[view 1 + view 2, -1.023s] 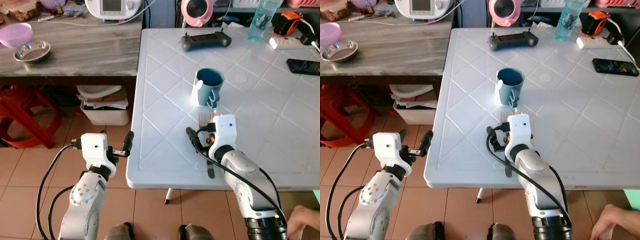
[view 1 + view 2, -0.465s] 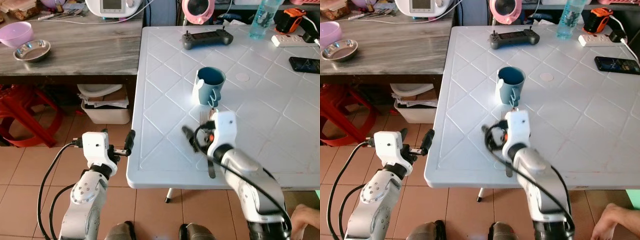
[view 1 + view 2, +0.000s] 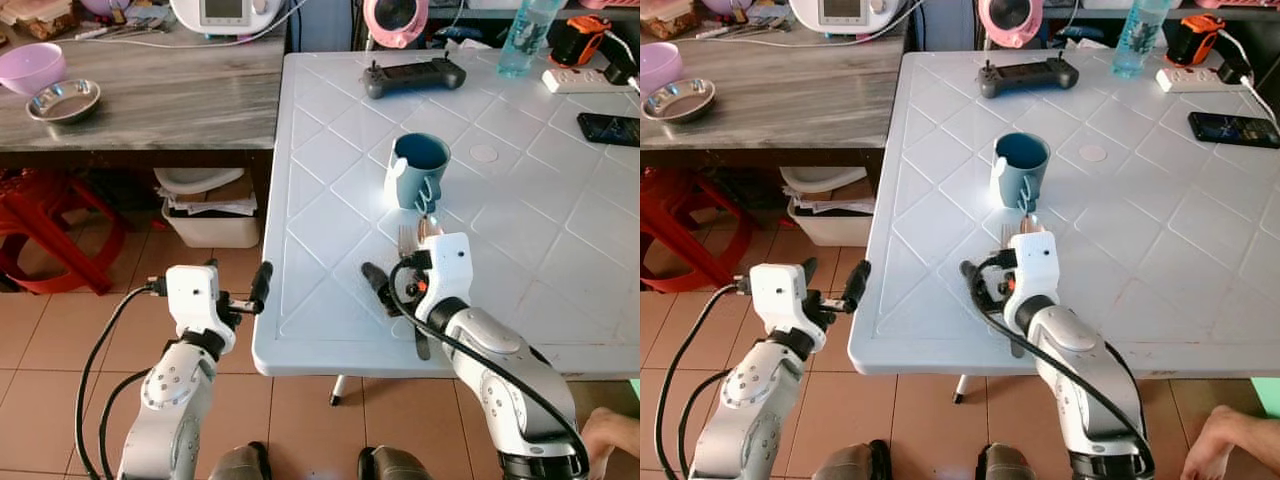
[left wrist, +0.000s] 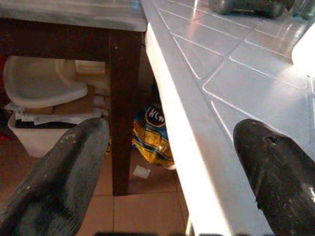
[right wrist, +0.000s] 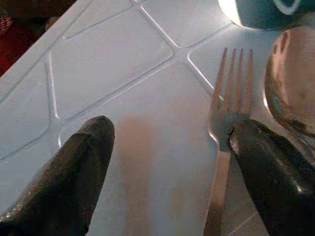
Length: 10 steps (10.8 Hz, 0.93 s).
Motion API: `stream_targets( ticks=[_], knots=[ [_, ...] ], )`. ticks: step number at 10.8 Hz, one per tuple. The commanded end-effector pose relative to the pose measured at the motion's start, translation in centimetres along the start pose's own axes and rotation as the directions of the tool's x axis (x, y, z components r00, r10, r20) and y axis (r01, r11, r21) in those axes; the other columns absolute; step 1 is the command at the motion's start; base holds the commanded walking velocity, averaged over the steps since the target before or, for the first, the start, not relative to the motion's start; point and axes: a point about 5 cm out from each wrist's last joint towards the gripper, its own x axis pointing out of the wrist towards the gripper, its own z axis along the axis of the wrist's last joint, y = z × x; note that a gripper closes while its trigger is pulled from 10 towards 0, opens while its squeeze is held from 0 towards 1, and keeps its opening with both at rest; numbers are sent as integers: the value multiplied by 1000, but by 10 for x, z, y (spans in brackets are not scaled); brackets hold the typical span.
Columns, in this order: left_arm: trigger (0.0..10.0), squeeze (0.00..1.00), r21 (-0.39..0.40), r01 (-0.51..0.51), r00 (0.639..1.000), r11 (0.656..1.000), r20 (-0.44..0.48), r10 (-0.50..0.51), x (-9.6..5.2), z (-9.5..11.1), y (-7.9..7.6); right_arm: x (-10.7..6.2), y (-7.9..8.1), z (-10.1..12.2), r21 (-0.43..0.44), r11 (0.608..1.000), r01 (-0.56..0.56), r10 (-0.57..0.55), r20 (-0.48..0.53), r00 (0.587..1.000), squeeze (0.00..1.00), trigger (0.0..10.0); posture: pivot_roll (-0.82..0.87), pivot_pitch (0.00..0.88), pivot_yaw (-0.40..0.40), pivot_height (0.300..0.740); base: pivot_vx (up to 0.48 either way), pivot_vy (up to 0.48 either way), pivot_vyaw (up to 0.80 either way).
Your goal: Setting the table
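Right gripper (image 5: 162, 147) is hovering low over the white table (image 3: 330, 190) nr its front edge, fingers spread wide, holding nothing. Fork (image 5: 224, 142) is lying flat just inside one finger, spoon (image 5: 290, 88) beside it, blue mug (image 3: 417, 172) just beyond. Left gripper (image 4: 167, 162) is hanging wide open off the table's left edge.

Right gripper (image 5: 165, 162) is held low with fingers (image 5: 74, 172) spread wide, nothing gripped between them. Left gripper (image 4: 170, 162) is parked out front, fingers (image 4: 59, 167) spread apart too, nothing held.
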Motion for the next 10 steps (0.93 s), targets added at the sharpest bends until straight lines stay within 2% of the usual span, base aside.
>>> stream_targets(
  ticks=[1,2,3,10],
  knots=[
    [10000,0,7,5,1000,1000,-16,-5,-3,-2,2,-1,-10,-15,19,998,63,-62,-80,995,0,6000,-33,176,45,740,0,0,0],
    [10000,0,7,6,1000,1000,-16,-6,-4,-1,2,-2,-9,-9,20,998,61,-60,-40,997,0,10000,-35,178,47,740,0,0,0],
    [10000,0,6,8,1000,1000,-17,-8,-4,-2,1,-2,-10,-3,14,998,67,-67,8,998,0,10000,-36,177,48,740,0,0,0],
    [10000,0,6,8,1000,1000,-17,-8,-4,-2,1,-2,-10,-3,14,998,67,-67,8,998,0,10000,-36,177,48,740,0,0,0]
  ],
)
